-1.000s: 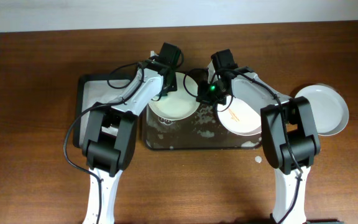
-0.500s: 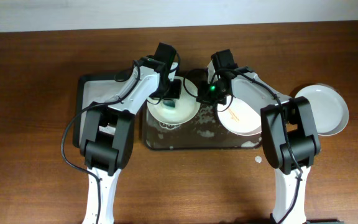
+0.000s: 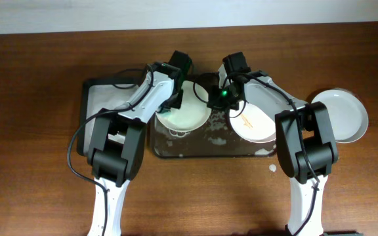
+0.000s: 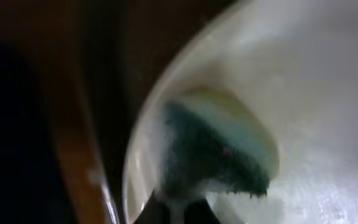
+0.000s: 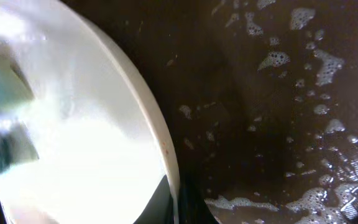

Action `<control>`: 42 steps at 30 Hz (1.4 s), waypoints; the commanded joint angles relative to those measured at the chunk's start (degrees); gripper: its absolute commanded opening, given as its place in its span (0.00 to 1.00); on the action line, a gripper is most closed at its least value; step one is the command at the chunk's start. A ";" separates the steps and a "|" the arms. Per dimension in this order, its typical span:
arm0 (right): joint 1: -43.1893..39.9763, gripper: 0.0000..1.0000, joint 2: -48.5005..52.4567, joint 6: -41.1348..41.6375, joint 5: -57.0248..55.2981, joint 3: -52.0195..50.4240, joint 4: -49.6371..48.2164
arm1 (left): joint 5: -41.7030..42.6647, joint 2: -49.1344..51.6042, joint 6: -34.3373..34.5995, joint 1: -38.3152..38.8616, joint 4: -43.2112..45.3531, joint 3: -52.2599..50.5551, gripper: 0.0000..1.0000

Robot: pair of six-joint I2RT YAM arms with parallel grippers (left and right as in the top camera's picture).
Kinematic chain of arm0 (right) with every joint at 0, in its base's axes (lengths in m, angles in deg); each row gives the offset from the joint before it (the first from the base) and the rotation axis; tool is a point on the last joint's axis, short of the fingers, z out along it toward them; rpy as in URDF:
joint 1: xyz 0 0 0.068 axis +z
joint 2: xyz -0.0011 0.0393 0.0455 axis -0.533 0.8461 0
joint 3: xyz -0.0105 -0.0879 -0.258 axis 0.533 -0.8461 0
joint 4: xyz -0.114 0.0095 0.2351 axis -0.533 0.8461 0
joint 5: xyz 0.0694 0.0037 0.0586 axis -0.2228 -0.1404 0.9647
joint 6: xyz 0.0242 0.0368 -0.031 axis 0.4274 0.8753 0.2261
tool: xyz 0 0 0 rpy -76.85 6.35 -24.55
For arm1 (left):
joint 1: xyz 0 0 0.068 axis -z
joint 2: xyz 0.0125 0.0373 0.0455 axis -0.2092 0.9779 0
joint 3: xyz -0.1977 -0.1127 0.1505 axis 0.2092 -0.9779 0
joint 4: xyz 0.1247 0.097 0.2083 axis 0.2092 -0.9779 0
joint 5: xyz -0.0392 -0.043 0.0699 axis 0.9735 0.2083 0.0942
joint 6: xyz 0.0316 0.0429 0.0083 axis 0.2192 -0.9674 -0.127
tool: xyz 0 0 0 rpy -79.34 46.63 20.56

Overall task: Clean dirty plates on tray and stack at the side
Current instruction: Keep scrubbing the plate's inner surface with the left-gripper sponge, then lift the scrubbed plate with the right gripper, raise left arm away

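Note:
A pale plate (image 3: 190,117) lies at the left end of the dark brown tray (image 3: 209,147). My left gripper (image 3: 174,98) is shut on a green sponge (image 4: 216,149) and presses it on this plate (image 4: 328,93) near its rim. My right gripper (image 3: 214,99) is shut on the plate's right rim (image 5: 171,186); the sponge also shows in the right wrist view (image 5: 2,84). A second plate (image 3: 254,123) with orange streaks lies at the right of the tray. A third, clean plate (image 3: 343,115) lies on the table at the far right.
A narrower black tray (image 3: 97,98) lies to the left of the brown tray, under my left arm. Foam patches (image 5: 328,68) cover the wet tray floor. A small foam spot (image 3: 272,168) is on the table by the tray's front right corner.
My left gripper has rubbed the sponge across the plate: half a second ago the sponge showed on the plate's middle, now it is under the gripper near the rim. The right arm has not moved.

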 commanded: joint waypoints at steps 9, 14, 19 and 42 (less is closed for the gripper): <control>0.04 0.04 1.51 0.42 -3.58 -1.81 0.94 | -9.44 1.51 8.00 -0.33 10.56 1.97 0.01; 0.02 0.04 1.51 0.39 -3.58 -1.81 0.94 | 0.83 -2.91 8.00 -1.16 2.19 7.74 0.01; -0.09 0.04 1.20 0.20 -3.02 -1.66 0.76 | 14.49 -10.91 7.98 -5.20 -5.92 9.62 0.01; 0.04 0.04 -40.68 14.51 -66.71 -1.49 31.69 | 21.62 -11.28 7.74 -3.34 -11.69 8.94 0.00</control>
